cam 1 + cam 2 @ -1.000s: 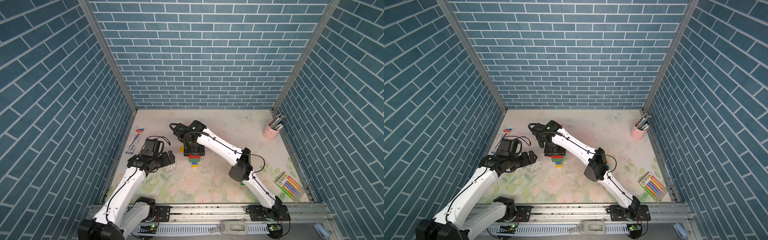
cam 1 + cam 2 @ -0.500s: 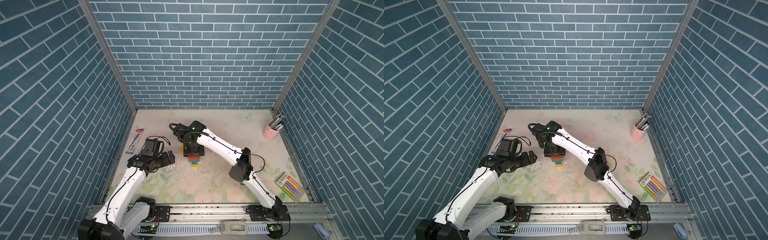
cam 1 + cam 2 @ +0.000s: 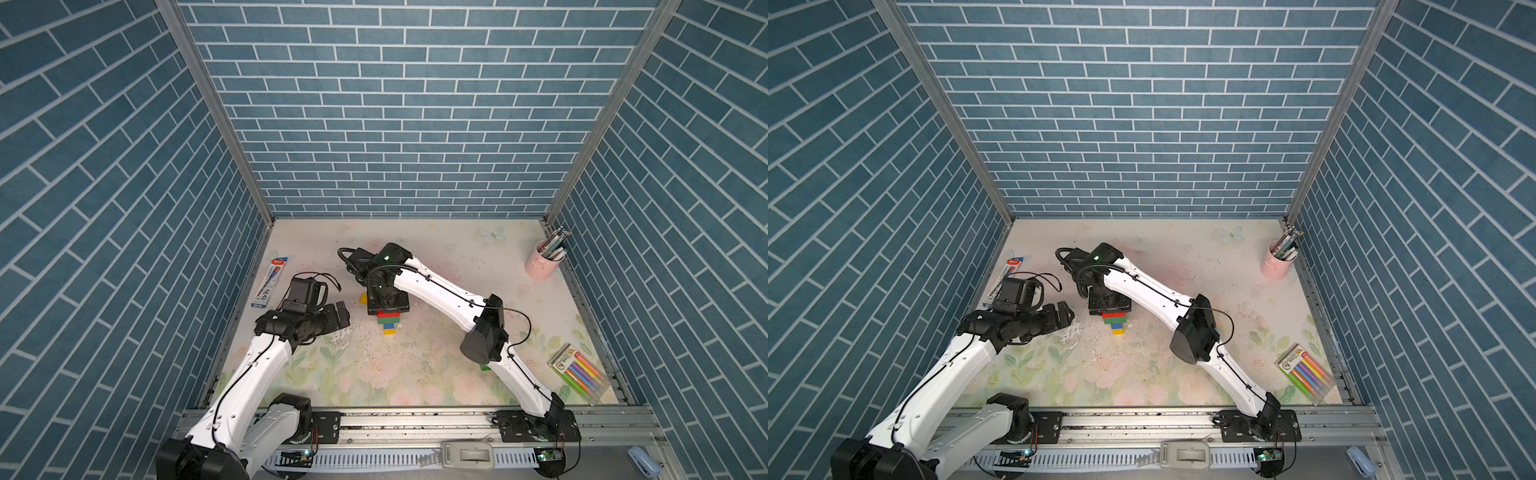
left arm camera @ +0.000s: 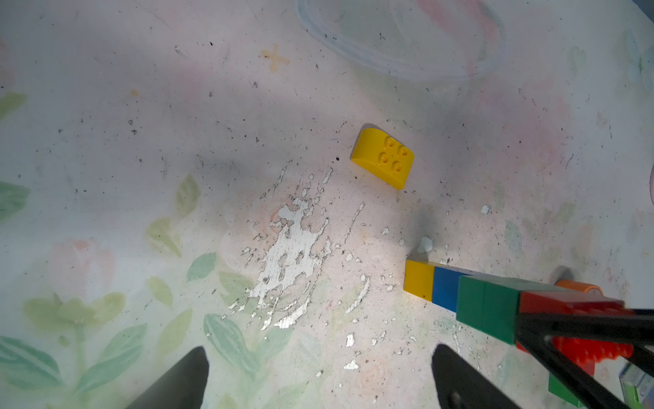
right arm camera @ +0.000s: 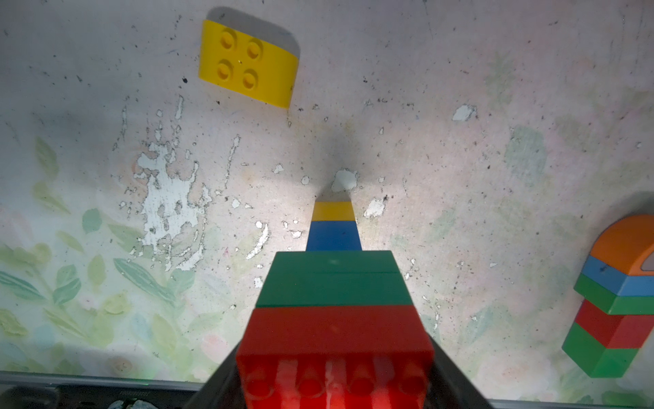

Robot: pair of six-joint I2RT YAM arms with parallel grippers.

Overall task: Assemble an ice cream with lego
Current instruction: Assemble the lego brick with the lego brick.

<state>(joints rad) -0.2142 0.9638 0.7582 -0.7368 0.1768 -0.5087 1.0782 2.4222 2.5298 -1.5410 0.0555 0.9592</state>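
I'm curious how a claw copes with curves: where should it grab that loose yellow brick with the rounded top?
Come straight down from above onto the yellow brick and close the jaws on its two flat long sides, level with the four studs. It lies studs up, and its top curves down towards both short ends, so a grip there would likely slip.

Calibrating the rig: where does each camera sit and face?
Top views: high over the table's near edge, looking down, showing left claw and right claw.
Left wrist: on the left arm, looking past the open left claw's tips at the yellow curved brick.
Right wrist: above the right claw, looking down the brick tower it grips.
Wrist views share that brick and tower.
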